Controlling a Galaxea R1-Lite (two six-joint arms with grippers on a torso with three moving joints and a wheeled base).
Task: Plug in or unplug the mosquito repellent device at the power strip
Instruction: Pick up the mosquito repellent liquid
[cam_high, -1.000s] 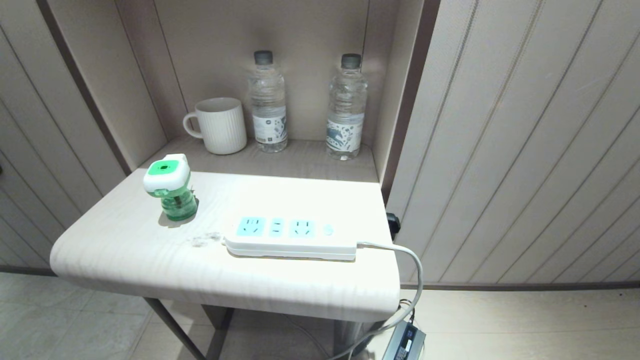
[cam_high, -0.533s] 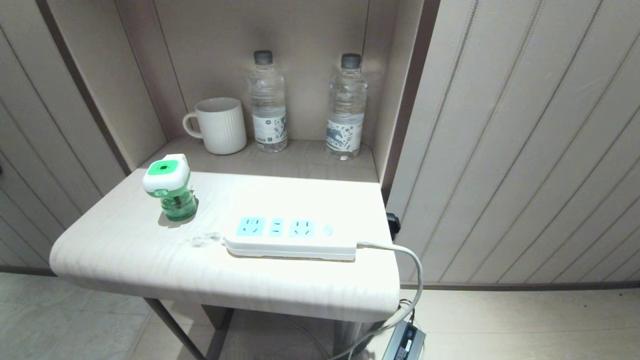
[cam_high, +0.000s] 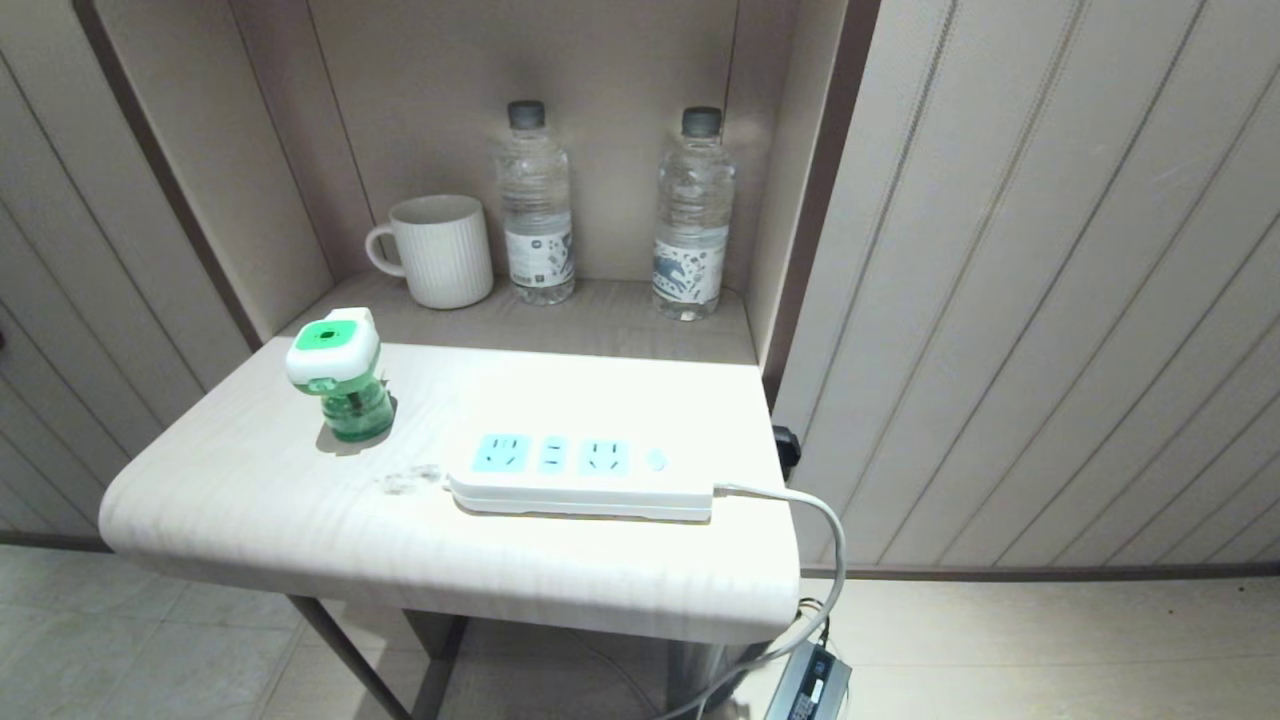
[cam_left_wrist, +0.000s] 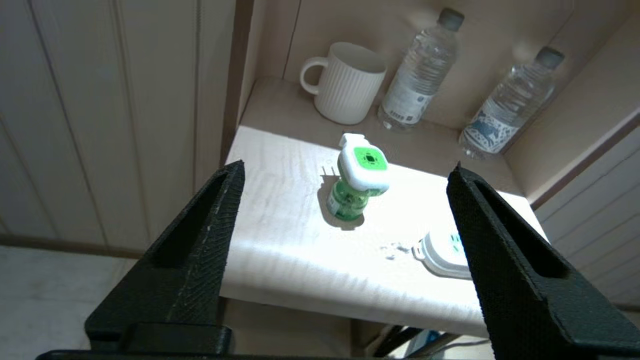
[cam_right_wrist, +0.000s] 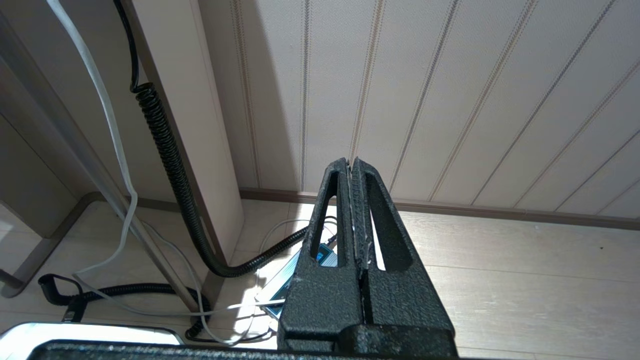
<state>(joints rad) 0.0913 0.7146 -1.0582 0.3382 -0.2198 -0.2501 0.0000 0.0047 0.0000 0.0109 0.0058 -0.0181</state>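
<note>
A: Where is the left gripper (cam_left_wrist: 345, 175) against the table (cam_high: 250, 500)?

B: It hangs out past the table's rounded front corner, off the surface, with its two black fingers (cam_left_wrist: 200, 240) spread wide and nothing between them. Seen through the gap, the mosquito repellent device (cam_left_wrist: 356, 182) stands ahead of the fingertips and well apart from them.

A: How much room is around the device?

B: Bare tabletop lies on every side of it. Beyond it, from the gripper, the table runs into a wall niche holding a white mug (cam_high: 438, 250) and two water bottles (cam_high: 537, 200). The paneled wall (cam_left_wrist: 100, 100) closes the side by one finger; the power strip (cam_high: 580, 475) lies toward the other finger, clear of the device.

A: Which way does the device point?

B: Its long axis is upright: green bottle on the table, white-and-green head on top, leaning slightly. A white tab on the head points away from the gripper, toward the niche. It is not plugged in.

A: And the strip?

B: Flat, sockets facing up, its length along the table's front edge, its white cable (cam_high: 820, 540) dropping over the far end.

A: The right gripper (cam_right_wrist: 351, 167)?

B: Down low by the floor, fingers pressed together, empty.
</note>
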